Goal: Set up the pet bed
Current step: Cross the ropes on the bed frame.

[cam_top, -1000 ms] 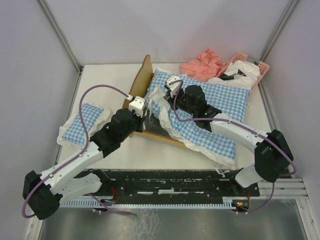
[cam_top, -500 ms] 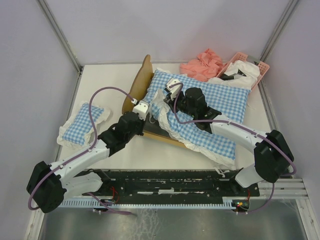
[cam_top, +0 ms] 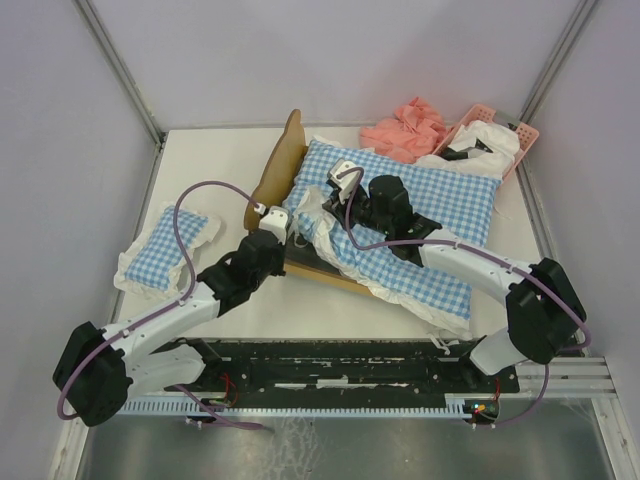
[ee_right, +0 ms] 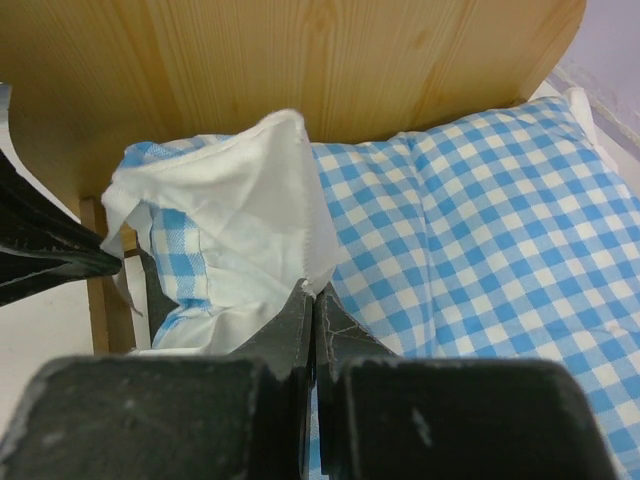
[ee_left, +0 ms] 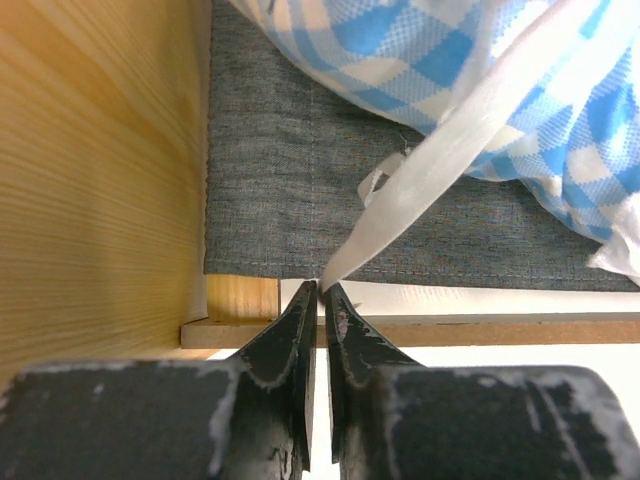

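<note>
From above, we count one pet bed (cam_top: 272, 185) mid-table. Its headboard (cam_top: 290, 135) is at its left end. One big checked cushion (cam_top: 450, 200) covers most of the bed's floor, lying askew and spilling past the bed's right side. We judge both arms hold the cushion's white frill (cam_top: 310, 205) to pull it square inside the bed. The left gripper (cam_top: 283, 232) is at the bed's near rail and the right gripper (cam_top: 322, 198) is over the bed. One smaller checked pillow (cam_top: 165, 250) lies well left of the bed. One pink basket (cam_top: 520, 135) and one pink cloth (cam_top: 405, 130) sit beyond it.

On the left wrist, the jaws stand almost together. A thin strip of frill (ee_left: 440, 160) runs into their tips, above the bed's grey floor (ee_left: 290, 170).

On the right wrist, the jaws pinch a folded corner of frill (ee_right: 250, 190) just before the headboard (ee_right: 330, 60).
</note>
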Controlling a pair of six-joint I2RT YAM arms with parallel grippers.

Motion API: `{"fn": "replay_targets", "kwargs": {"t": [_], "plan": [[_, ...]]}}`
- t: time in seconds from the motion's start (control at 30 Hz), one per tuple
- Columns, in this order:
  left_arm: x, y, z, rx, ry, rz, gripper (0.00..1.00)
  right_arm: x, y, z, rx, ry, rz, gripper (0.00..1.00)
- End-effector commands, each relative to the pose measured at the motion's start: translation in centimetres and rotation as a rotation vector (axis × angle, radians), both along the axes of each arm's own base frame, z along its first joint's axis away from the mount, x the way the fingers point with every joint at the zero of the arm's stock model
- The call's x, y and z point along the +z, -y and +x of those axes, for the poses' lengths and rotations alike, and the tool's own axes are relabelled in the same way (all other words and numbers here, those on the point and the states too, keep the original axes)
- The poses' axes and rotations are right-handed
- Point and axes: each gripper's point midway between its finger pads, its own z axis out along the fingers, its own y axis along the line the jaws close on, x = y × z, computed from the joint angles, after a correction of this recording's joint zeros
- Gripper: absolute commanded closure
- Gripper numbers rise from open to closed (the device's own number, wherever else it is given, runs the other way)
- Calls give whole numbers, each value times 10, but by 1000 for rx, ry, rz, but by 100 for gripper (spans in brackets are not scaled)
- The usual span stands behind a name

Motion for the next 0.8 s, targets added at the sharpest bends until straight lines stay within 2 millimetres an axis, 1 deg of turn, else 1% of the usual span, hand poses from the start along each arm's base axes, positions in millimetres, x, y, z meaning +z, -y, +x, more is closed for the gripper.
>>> {"fn": "replay_targets", "kwargs": {"t": [0.0, 0.17, 0.23, 0.43, 0.5, 0.77], "plan": [[13, -6, 3, 106, 19, -89, 84, 20, -12, 0, 50, 3, 60, 98], [35, -1, -3, 75, 44, -155, 70, 15, -14, 1, 48, -16, 58, 98], [44, 4, -5, 45, 57, -184, 69, 14, -14, 2, 47, -19, 55, 98], [68, 32, -12, -70, 97, -354, 68, 15, -16, 4, 44, -25, 61, 98], [70, 39, -12, -87, 107, -398, 68, 14, -16, 4, 44, -25, 61, 98], [54, 53, -2, -94, 116, -428, 66, 15, -16, 5, 42, -26, 61, 98]]}}
